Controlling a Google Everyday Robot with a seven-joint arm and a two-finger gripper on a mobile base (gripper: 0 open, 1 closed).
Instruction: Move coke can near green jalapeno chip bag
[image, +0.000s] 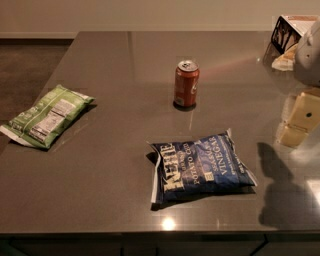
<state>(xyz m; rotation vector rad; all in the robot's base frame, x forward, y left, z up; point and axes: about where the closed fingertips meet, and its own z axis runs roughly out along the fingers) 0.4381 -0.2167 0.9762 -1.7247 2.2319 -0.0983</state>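
Camera view: gripper (298, 122) at right edge, state indiscernible; I'd grasp coke can (186, 84) mid-body, carry toward green jalapeno chip bag (47, 116).

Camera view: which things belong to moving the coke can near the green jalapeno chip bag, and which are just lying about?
Job: coke can, upright in the middle; green jalapeno chip bag, flat at the left; tool, at the right edge, apart from the can.
Lying about: blue Kettle bag, flat in front of the can; box, far right corner.
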